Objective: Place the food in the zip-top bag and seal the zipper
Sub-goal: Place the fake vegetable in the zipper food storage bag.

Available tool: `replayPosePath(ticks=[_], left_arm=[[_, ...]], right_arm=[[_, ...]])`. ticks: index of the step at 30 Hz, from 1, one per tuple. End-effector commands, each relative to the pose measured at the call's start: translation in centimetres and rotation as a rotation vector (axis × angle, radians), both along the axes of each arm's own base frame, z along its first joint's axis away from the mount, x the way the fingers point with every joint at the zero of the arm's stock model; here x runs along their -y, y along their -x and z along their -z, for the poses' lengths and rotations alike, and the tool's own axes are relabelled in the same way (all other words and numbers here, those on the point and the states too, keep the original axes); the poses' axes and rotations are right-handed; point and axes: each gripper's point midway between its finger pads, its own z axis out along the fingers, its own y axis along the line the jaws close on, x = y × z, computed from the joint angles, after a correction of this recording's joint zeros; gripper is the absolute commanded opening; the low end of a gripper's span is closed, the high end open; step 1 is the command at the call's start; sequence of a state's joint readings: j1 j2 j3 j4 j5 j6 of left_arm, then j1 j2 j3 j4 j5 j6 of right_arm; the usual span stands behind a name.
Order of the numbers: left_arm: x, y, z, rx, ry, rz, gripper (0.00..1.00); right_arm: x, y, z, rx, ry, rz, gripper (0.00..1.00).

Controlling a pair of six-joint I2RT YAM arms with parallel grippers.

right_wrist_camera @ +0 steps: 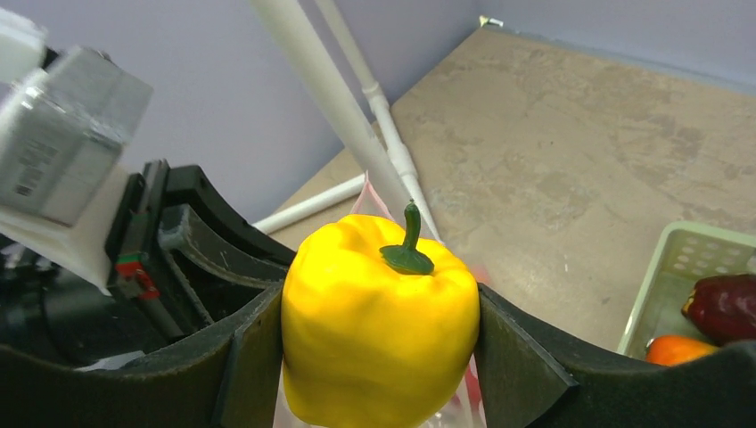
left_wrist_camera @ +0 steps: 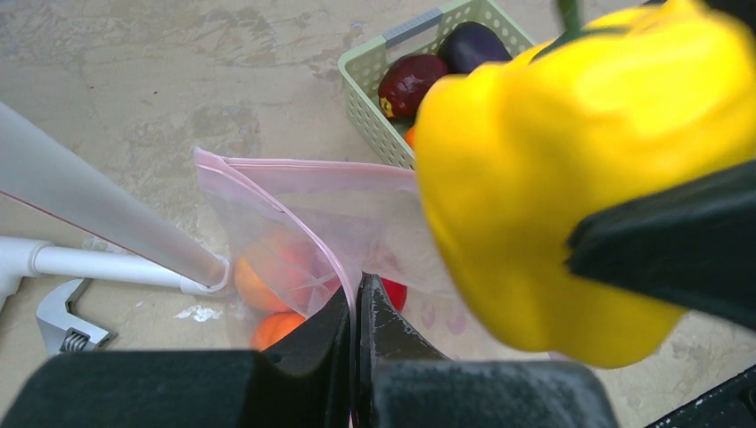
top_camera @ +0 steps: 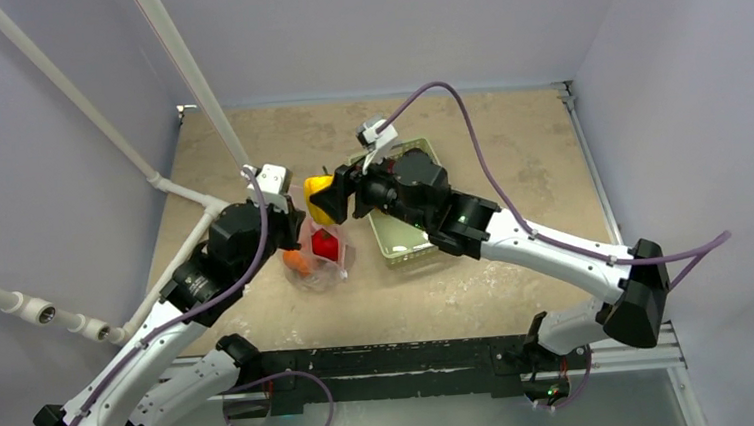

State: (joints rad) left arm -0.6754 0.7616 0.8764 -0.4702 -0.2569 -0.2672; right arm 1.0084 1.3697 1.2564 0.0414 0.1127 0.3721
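My right gripper [right_wrist_camera: 382,339] is shut on the yellow pepper [right_wrist_camera: 379,321], one finger on each side, stem up. It hangs over the open mouth of the zip-top bag [top_camera: 329,264]. My left gripper [left_wrist_camera: 358,287] is shut on the bag's near edge, pinching the pink zipper [left_wrist_camera: 299,218] strip and holding the mouth up. Inside the bag [left_wrist_camera: 357,201] lie a red pepper [left_wrist_camera: 396,292] and two orange fruits [left_wrist_camera: 258,283]. From the left wrist the pepper [left_wrist_camera: 571,160] fills the right side, close above the bag.
The pale green basket [left_wrist_camera: 374,102] stands just right of the bag, holding a dark plum [left_wrist_camera: 410,80], an eggplant [left_wrist_camera: 472,45] and an orange fruit [right_wrist_camera: 679,349]. White pipes [top_camera: 188,76] slant past the bag's left side. A wrench [left_wrist_camera: 67,325] lies by the pipes.
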Motion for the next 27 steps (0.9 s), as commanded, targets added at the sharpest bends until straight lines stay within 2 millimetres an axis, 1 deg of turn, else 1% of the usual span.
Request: replayPosePath(ticks=[1,4,6,12,17,19,21,27], left_arm=[[0.4,0.0,-1.4,0.060,0.028,0.029,0.00],[0.4,0.1,-1.7,0.068,0.035,0.033,0.00],[0.3,0.2,-1.9,0.076,0.041,0.034,0.00],[0.2,0.3,-2.2,0.087,0.048,0.032,0.00],[0.1,0.3,-2.2,0.089,0.047,0.028,0.00],[0.0,0.3,-2.4,0.094,0.050,0.027,0.00],[0.1,0.3,-2.3,0.092,0.049,0.027,0.00],[0.1,0.3,-2.1,0.087,0.045,0.030,0.00]], right_arm=[[-1.2,0.5,0.5,0.030,0.023,-0.007,0.16],[-1.5,0.4,2.3,0.016,0.075,0.026,0.16],[-1.3,0.0,3.7,0.002,0.112,0.063,0.16],[0.4,-1.1,6.5,-0.036,0.192,0.186,0.16],[1.6,-1.9,7.8,-0.054,0.239,0.270,0.25],[1.6,-1.8,7.8,-0.054,0.241,0.270,0.31],[1.1,-1.5,7.3,-0.046,0.227,0.249,0.39],[-1.0,-0.5,5.7,-0.017,0.187,0.191,0.69]])
